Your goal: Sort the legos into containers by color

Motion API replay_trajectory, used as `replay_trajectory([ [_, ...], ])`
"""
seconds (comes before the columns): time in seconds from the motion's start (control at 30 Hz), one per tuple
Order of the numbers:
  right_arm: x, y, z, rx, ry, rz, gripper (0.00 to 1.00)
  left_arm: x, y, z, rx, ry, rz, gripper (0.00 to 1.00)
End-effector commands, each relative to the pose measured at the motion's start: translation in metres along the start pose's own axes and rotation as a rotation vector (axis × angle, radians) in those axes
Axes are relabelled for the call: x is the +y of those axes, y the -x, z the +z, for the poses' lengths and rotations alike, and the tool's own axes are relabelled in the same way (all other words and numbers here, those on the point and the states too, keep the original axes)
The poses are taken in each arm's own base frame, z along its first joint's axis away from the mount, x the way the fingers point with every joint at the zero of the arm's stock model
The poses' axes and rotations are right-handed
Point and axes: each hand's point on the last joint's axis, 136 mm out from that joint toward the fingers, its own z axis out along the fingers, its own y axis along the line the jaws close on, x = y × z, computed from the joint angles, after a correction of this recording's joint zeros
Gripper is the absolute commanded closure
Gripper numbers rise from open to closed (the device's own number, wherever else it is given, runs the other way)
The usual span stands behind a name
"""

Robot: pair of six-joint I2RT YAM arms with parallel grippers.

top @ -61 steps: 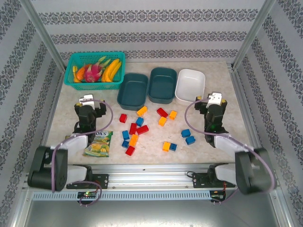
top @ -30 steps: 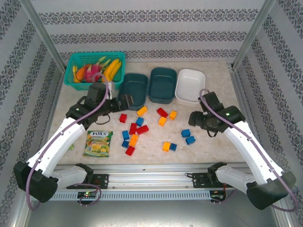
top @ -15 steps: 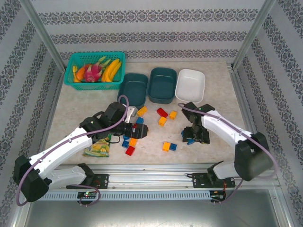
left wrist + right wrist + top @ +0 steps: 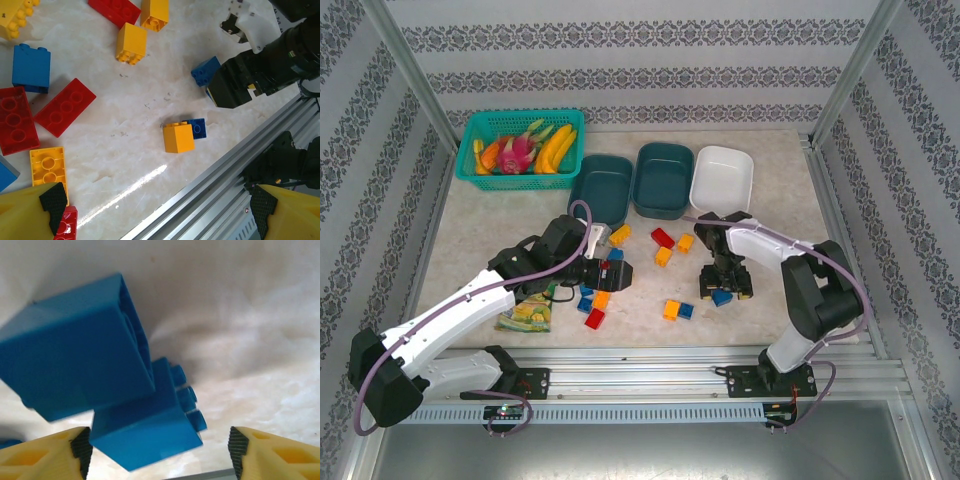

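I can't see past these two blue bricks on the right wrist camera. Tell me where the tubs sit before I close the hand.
Observer: The white tub sits straight beyond your right hand, at the far side of the table. The two dark teal tubs are in a row to its left.
Operator: Report what's already in them.
Observer: Nothing yet. In the top view all three look empty.
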Motion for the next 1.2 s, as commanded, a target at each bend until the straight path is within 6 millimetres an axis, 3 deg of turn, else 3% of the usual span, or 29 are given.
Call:
replay_trajectory([
  [0.0,0.002,0.011,0.001,0.007,0.019,-0.031,0.32,-0.014,0.012,-0.003,-0.037,-0.031,0.017,0.03],
  [0.4,0.006,0.016,0.009,0.036,0.035,-0.039,0.46,-0.035,0.005,0.004,0.021,-0.165,0.020,0.04],
  [0.7,0.004,0.007,0.017,0.057,0.022,-0.033,0.44,-0.038,0.002,0.011,0.051,-0.186,0.019,0.04],
  [0.83,0.004,0.008,0.017,0.052,0.022,-0.031,0.53,-0.039,0.003,0.011,0.054,-0.187,0.024,0.04],
  [1.03,0.001,0.001,0.006,0.015,0.002,-0.033,0.60,-0.040,0.006,0.009,0.045,-0.183,0.025,0.04],
  [1.17,-0.001,-0.011,-0.020,-0.050,0.025,-0.016,0.63,-0.043,0.014,0.003,0.013,-0.181,0.016,0.04],
])
